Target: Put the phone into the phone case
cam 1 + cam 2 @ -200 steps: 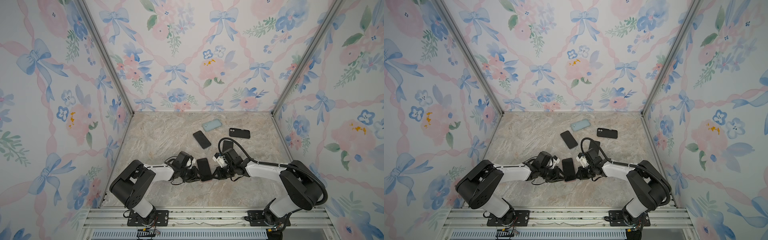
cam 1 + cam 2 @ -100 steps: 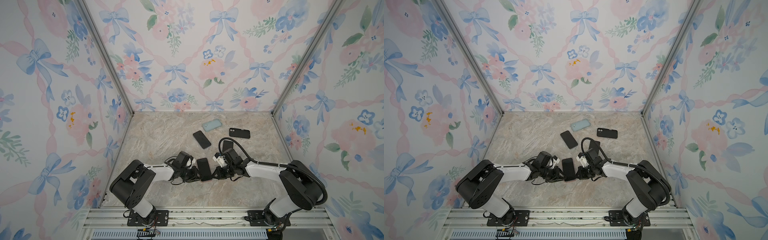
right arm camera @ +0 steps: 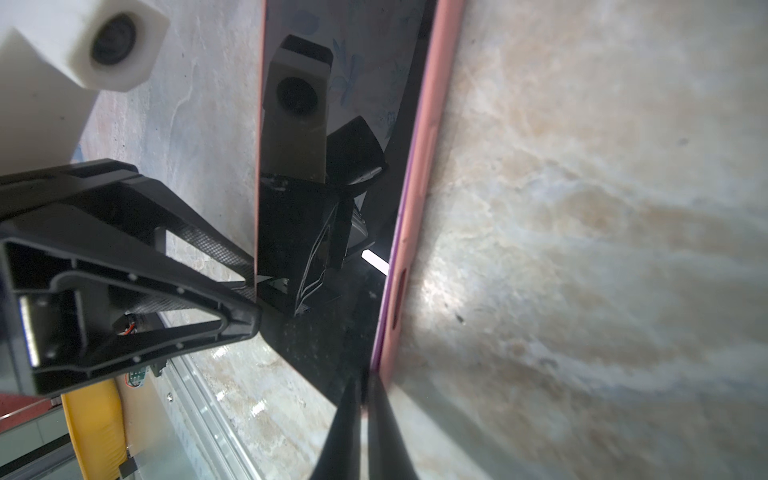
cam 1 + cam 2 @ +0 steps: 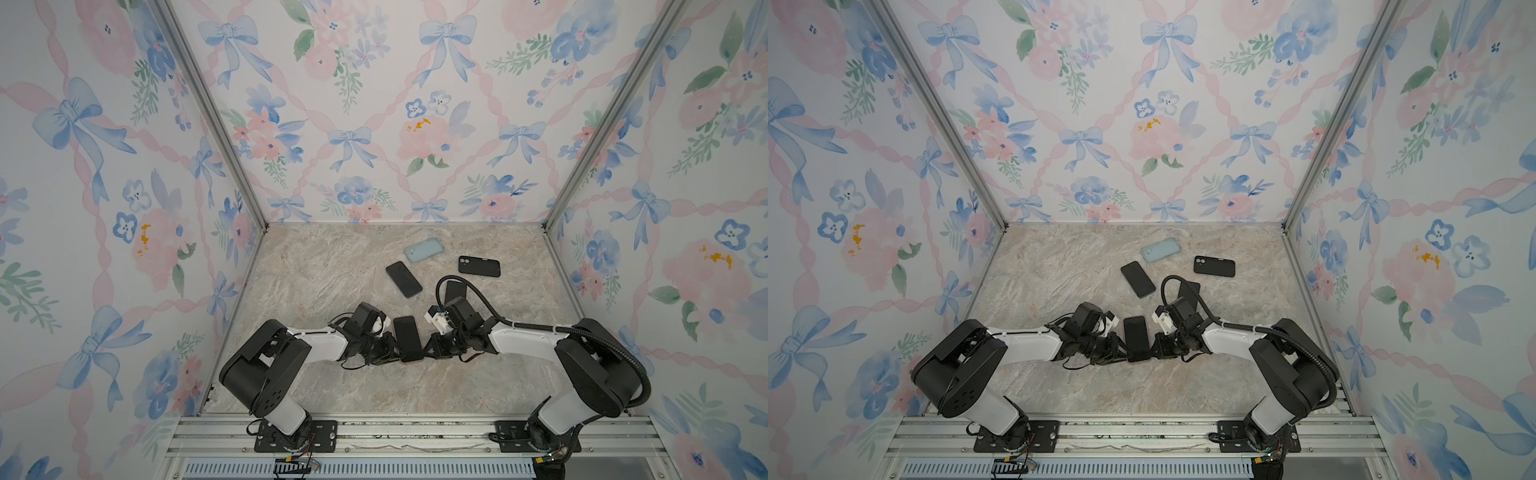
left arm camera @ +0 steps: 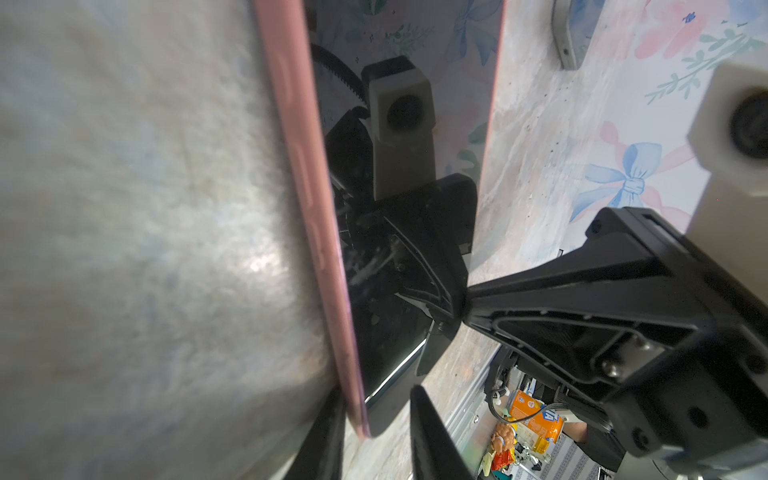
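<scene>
Lying flat at the front middle of the bench, the phone has its dark screen facing up and its long sides running away from the robot. Both arms reach in low from either side to meet it at its near end. In the wrist views, the pink walls of the phone case run along both long sides of the screen, so the phone sits inside the case there. Close to the near right corner a thin purple strip shows between glass and pink rim, and whether that edge is fully seated cannot be told. The left gripper has its jaws a narrow way apart at the near left corner. One finger is against the pink wall, and the other is on the screen side with a sliver of bench showing between it and the phone. Whether it truly clamps is not clear. The right gripper is almost closed, its two tips side by side at the seam where screen meets pink rim; whether they nip the rim is not clear. Farther back on the bench, well apart from this, lie a pale blue case, a black phone and a black case. A further dark slab is partly hidden by the right arm's cable.
</scene>
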You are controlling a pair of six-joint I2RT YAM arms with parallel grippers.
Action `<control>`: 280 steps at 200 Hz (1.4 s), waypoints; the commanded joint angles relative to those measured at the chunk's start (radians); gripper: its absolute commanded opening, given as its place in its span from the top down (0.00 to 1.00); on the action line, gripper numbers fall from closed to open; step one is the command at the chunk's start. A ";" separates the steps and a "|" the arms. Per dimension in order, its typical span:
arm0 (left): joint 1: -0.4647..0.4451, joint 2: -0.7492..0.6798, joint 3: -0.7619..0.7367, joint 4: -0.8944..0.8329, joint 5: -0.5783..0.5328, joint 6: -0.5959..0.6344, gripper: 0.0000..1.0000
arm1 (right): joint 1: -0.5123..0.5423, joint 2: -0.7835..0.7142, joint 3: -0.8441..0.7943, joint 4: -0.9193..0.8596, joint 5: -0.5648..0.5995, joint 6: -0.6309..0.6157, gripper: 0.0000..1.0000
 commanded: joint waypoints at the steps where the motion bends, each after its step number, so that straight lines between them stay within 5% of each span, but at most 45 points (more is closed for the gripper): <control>1: -0.020 -0.007 -0.001 -0.094 -0.046 0.012 0.71 | 0.047 -0.026 0.026 -0.101 0.075 -0.035 0.84; 43: -0.029 -0.009 0.057 -0.244 -0.073 0.019 0.68 | 0.046 -0.073 0.072 -0.187 0.192 0.005 0.78; 116: -0.033 0.036 0.112 -0.279 -0.077 0.026 0.65 | 0.072 -0.025 0.073 -0.143 0.180 0.047 0.64; 280: -0.059 0.105 0.155 -0.280 -0.085 0.034 0.72 | 0.095 0.036 0.071 -0.089 0.154 0.058 0.73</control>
